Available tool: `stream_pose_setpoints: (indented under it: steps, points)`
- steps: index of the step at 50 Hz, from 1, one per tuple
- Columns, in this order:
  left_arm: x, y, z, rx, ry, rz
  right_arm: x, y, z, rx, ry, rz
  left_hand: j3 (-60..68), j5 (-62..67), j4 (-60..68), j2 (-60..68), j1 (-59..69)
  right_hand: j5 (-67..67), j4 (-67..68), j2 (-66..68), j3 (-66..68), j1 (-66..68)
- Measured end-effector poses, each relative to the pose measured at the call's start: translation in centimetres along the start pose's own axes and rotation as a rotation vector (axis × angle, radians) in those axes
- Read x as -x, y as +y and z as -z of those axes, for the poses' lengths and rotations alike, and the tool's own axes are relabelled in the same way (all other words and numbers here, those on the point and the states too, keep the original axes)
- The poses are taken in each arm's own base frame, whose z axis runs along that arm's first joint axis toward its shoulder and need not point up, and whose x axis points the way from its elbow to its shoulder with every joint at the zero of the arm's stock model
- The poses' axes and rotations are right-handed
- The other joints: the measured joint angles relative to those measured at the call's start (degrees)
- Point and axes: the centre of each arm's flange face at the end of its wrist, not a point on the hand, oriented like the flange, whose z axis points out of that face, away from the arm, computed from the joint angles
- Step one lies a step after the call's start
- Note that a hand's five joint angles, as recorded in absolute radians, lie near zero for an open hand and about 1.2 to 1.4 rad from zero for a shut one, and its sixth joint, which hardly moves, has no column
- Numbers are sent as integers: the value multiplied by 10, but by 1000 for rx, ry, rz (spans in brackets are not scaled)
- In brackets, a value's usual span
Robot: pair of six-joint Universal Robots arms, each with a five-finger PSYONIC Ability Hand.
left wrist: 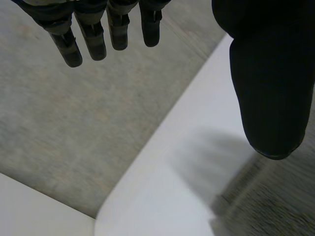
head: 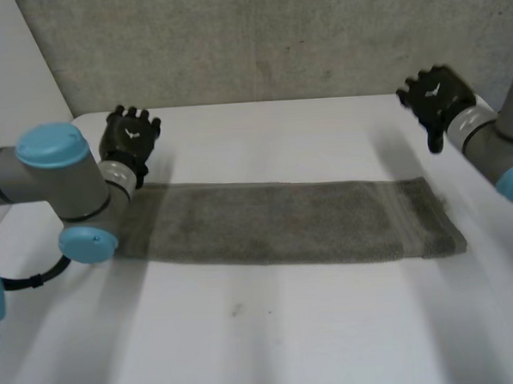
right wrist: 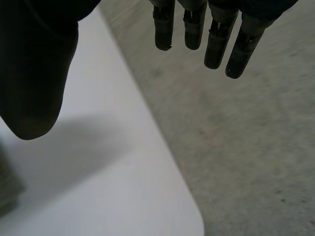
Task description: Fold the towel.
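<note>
From the head camera we saw the towel (head: pixel 284 225) lying flat as a long grey strip across the white bench (head: pixel 272 329). The left robot hand (head: pixel 130 136) hovered just beyond the towel's left end and the right robot hand (head: pixel 435 98) beyond its right end, both clear of the cloth. At the left wrist the fingers (left wrist: pixel 93 39) hung straight and released, holding nothing, with a towel corner near the thumb tip. At the right wrist the hand was likewise relaxed and empty, a towel edge near its thumb.
</note>
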Motion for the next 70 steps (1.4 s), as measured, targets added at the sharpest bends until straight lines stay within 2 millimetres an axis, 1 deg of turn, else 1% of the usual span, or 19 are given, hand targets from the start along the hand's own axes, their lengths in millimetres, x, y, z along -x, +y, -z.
stream_pose_setpoints:
  steps: [2,5,6,10,15,22,25,29,33,37,42,48,52,55,57,60,62,66,70]
  points:
    - [8,-10,4,-13,-13,7,-13,-12,7,-28,17,-54,-2,0,-1,-1,0,0,0,0,0,0]
    - [17,-20,11,-23,-28,24,-24,-23,19,-51,22,-116,-2,0,-2,-1,-3,0,0,0,0,0]
    - [21,-24,15,-25,-34,39,-28,-27,26,-57,18,-146,-2,0,-2,-1,-3,0,0,0,0,0]
    - [29,-29,28,-20,-41,84,-32,-30,45,-56,-5,-204,-2,-1,-2,-2,-3,0,0,0,0,0]
    - [37,-29,47,2,-42,169,-19,-21,71,-10,-56,-248,-2,-2,-2,-2,-3,0,0,0,0,0]
    - [43,-19,68,48,-39,300,15,6,104,91,-129,-292,-2,-2,-3,-2,-3,1,0,0,0,1]
    - [43,-13,73,66,-35,334,26,17,113,118,-146,-303,-2,-2,-3,-2,-3,1,0,1,1,4]
    - [40,-5,78,93,-20,359,38,32,121,138,-161,-317,-2,-2,-3,-3,-3,53,33,40,41,46]
    - [36,2,81,114,-5,367,46,44,124,142,-170,-324,-2,-2,-3,-3,-3,96,72,68,79,84]
    - [32,7,82,122,2,370,53,56,122,146,-172,-325,-2,-2,-3,-3,-3,172,153,159,161,165]
    - [31,8,82,117,1,371,59,71,116,164,-175,-321,-2,-2,-3,-3,-3,212,196,199,204,209]
    - [31,8,82,112,-1,370,59,84,113,195,-174,-312,-2,-2,-3,-3,-3,282,268,272,277,280]
    - [31,8,82,111,-1,370,57,88,113,208,-170,-302,-2,-2,-3,-3,-3,302,293,299,302,306]
    - [31,8,82,112,-1,370,56,91,113,214,-168,-295,-2,-2,-3,-3,-3,347,338,346,347,351]
    - [31,8,82,113,0,370,56,92,113,219,-169,-293,-2,-2,-3,-3,-3,459,450,466,457,472]
    - [31,8,83,115,0,370,56,93,112,224,-171,-294,-2,-2,-3,-3,-3,604,591,602,601,608]
    - [31,9,83,115,1,370,56,94,112,228,-174,-294,-2,-2,-3,-3,-3,627,618,609,625,620]
    - [30,9,83,116,2,370,56,95,113,242,-182,-295,-2,-2,-3,-3,-3,627,620,609,626,620]
    - [30,9,83,116,2,370,50,100,115,270,-182,-288,-2,-2,-3,-3,-3,627,620,609,626,620]
